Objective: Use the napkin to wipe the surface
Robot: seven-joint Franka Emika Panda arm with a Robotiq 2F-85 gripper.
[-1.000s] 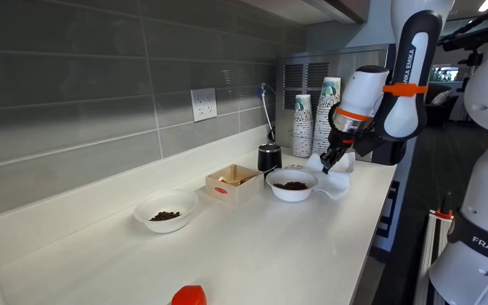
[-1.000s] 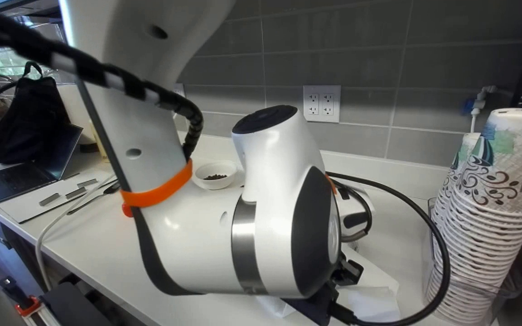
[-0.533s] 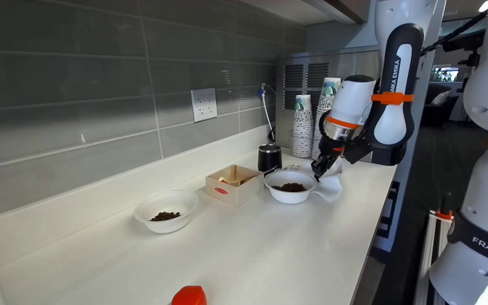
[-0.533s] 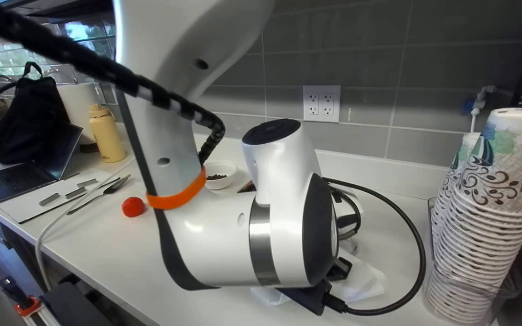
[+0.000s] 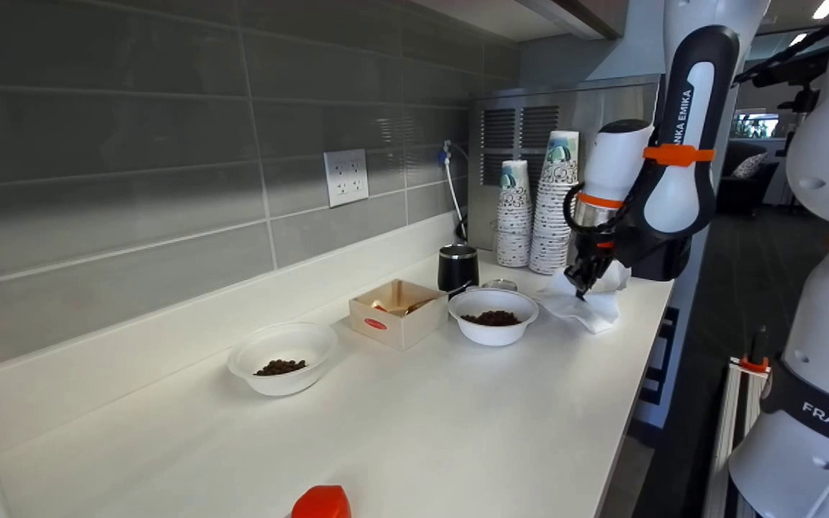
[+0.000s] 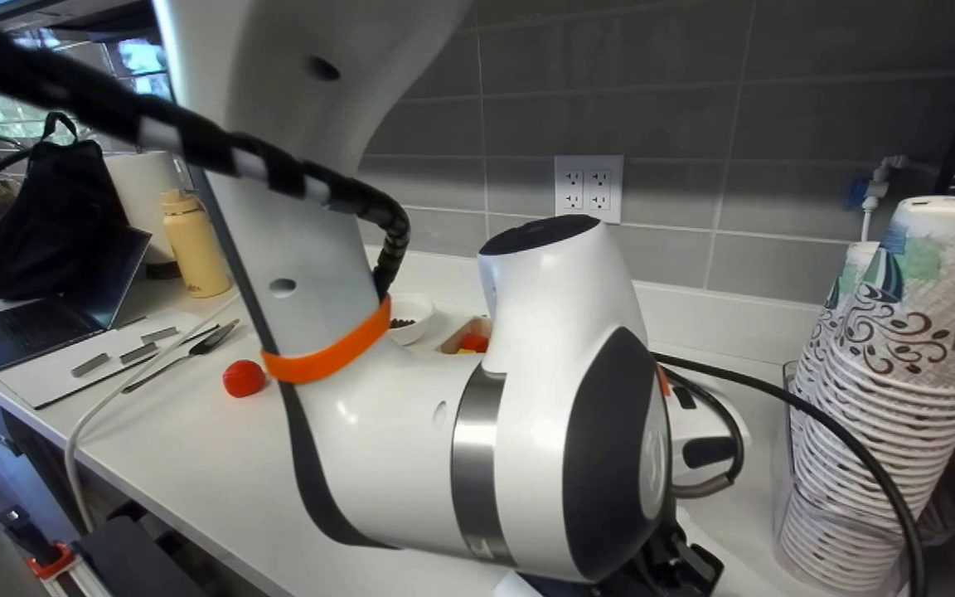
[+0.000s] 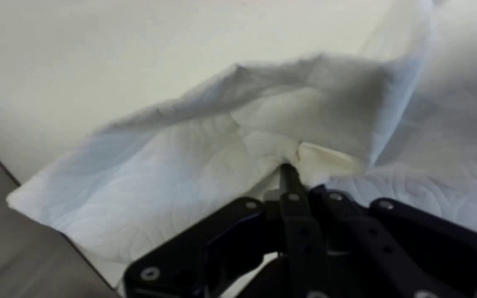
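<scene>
One white patterned napkin (image 7: 172,186) is pinched in the gripper (image 7: 302,181), spreading out under it over the off-white countertop (image 5: 450,432). Grabbing looks done. How much is wiped cannot be told; countertop far from the gripper likely needs it.

The counter (image 5: 414,432) is off-white; in an exterior view it runs from the lower left of the frame to the right. A left bowl (image 5: 281,385) stands left of centre and a right bowl (image 5: 494,335) right of centre, with a box (image 5: 422,324) between. A mug (image 5: 458,270) stands behind the box. The napkin (image 5: 594,314) lies beside the right bowl, partly raised in folds, with cup stacks (image 5: 514,230) behind it. A red item (image 5: 322,503) is cut off by the lower edge. In an exterior view, a laptop (image 6: 46,323), a board (image 6: 53,380) and a bottle (image 6: 196,253) rest at left.
</scene>
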